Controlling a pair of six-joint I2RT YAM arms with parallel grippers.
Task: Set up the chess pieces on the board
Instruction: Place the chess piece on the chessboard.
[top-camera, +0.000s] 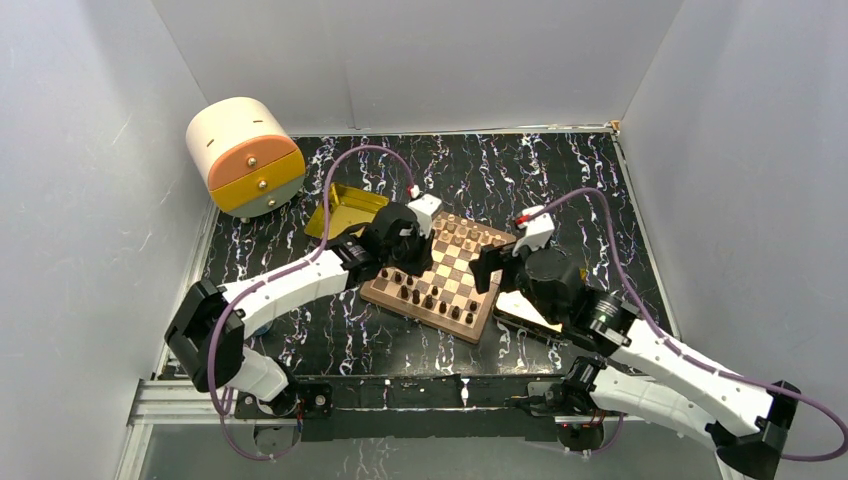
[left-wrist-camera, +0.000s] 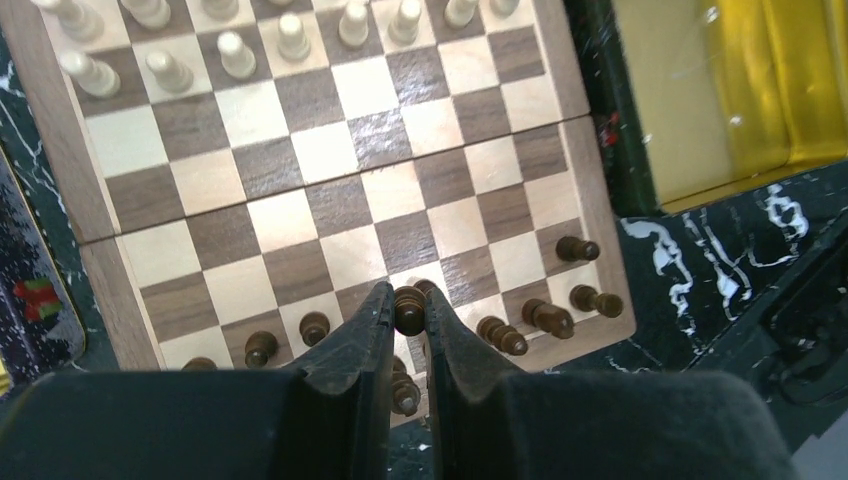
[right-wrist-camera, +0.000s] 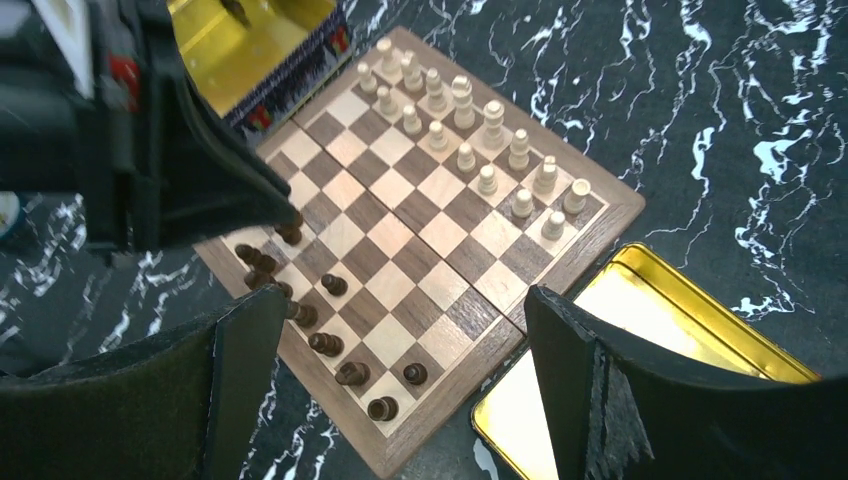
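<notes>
The board (top-camera: 455, 268) lies at an angle mid-table. Light chess pieces (top-camera: 460, 232) fill its far two rows, and dark chess pieces (top-camera: 430, 298) stand along its near edge. My left gripper (left-wrist-camera: 408, 295) is shut on a dark piece (left-wrist-camera: 408, 310) well above the board, with other dark pieces (left-wrist-camera: 540, 318) standing below it. In the top view the left gripper (top-camera: 400, 250) hangs over the board's left edge. My right gripper (right-wrist-camera: 400, 300) is open and holds nothing, above the board's (right-wrist-camera: 420, 230) right edge. Dark pieces (right-wrist-camera: 330, 340) and light pieces (right-wrist-camera: 470, 130) show below it.
One gold tray (top-camera: 345, 205) lies behind the board on the left. Another gold tray (right-wrist-camera: 640, 330) lies under my right arm, close against the board's right side. A cream and orange drawer cabinet (top-camera: 245, 155) stands at the far left. White walls enclose the black marbled table.
</notes>
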